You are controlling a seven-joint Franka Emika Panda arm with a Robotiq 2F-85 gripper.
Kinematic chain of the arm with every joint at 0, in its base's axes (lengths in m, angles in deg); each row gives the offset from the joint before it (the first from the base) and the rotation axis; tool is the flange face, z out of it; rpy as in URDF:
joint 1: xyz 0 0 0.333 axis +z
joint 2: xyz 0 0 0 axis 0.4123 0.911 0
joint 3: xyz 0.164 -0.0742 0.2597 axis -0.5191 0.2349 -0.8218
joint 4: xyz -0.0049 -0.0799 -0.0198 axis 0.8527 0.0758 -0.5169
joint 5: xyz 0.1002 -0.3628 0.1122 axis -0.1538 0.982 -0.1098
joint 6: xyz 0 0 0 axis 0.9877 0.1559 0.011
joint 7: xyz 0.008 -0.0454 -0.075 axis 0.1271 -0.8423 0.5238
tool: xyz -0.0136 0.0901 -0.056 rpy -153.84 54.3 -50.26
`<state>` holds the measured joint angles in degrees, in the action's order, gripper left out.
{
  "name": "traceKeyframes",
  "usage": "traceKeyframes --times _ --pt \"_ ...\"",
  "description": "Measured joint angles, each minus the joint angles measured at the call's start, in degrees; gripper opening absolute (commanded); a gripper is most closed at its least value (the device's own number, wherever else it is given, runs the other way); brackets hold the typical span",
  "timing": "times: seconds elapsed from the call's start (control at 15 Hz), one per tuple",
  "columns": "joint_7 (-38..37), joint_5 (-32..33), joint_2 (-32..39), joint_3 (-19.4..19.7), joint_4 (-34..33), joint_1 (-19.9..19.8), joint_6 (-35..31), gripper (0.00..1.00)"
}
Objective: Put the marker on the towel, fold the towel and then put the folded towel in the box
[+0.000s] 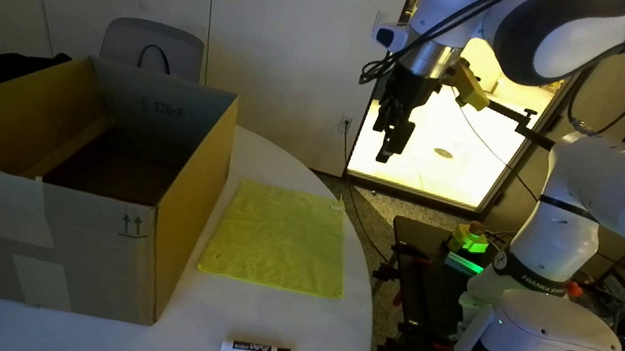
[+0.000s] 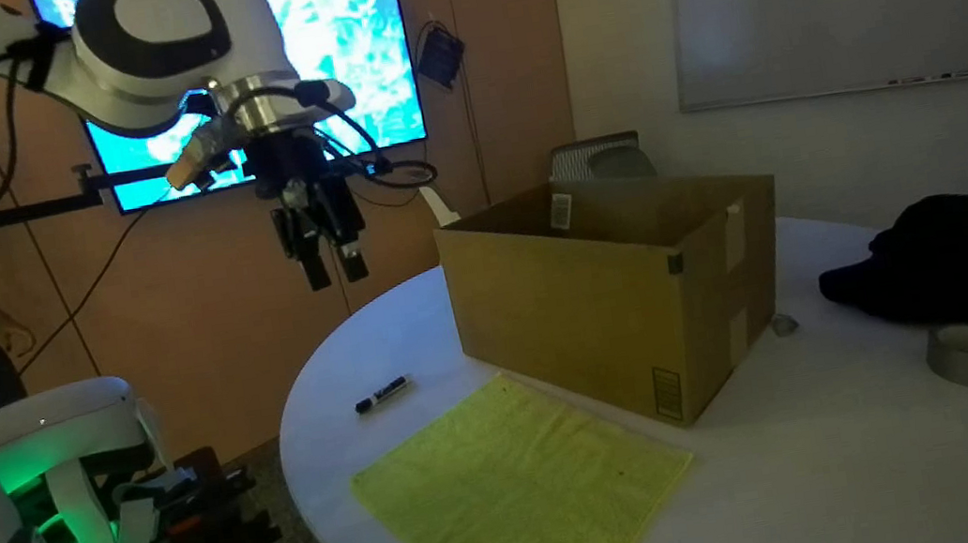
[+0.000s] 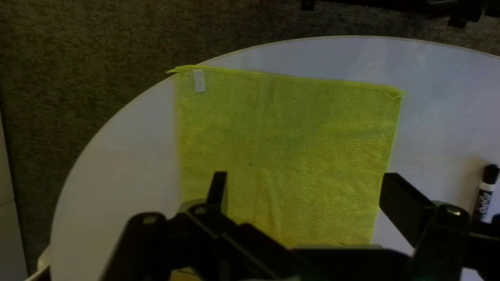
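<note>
Towel (image 3: 289, 136): spread flat in one layer on the tabletop (image 1: 328, 328), below the tool (image 3: 304, 183), presumably so the marker (image 1: 257, 350) can lie on it and be wrapped by the fold.
White tag (image 3: 199, 80): on the towel corner that pokes just past the tabletop's edge; to my eye that overhang makes a handy bit to pinch.
Marker: on its side, lower than the tool and off beyond one of its fingers (image 3: 402, 199) in the wrist view, apart from the towel. That gap leaves room, I'd say, for a finger on either side.
Box (image 2: 566, 317): outward of the tool, on the side away from the robot's base (image 1: 547, 318), just beside the towel, its top uncovered; that ought to keep the last carry short.
Tool: hanging in the air well above the towel, fingers wide apart, nothing between them, touching nothing. They are set roughly across the line of the marker's shaft, so I reckon getting hold of it calls for a sideways move and a drop, with little twisting. The job looks hardly begun to me.
</note>
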<state>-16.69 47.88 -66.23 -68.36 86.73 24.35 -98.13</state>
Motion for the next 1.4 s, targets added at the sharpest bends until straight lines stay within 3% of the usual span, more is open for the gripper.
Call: traceKeyframes --times 0.27,0.47,1.0,1.4 --pt "-3.92 -4.45 7.15 -4.53 0.53 5.19 -6.75 1.0" --pt "-4.6 -8.33 12.57 -5.82 0.35 7.82 -14.34 1.0" --pt "-8.35 -15.36 27.55 -8.05 -2.95 10.37 -31.27 1.0" --pt "-13.95 -16.88 38.12 -9.76 -8.58 12.9 -35.95 1.0"
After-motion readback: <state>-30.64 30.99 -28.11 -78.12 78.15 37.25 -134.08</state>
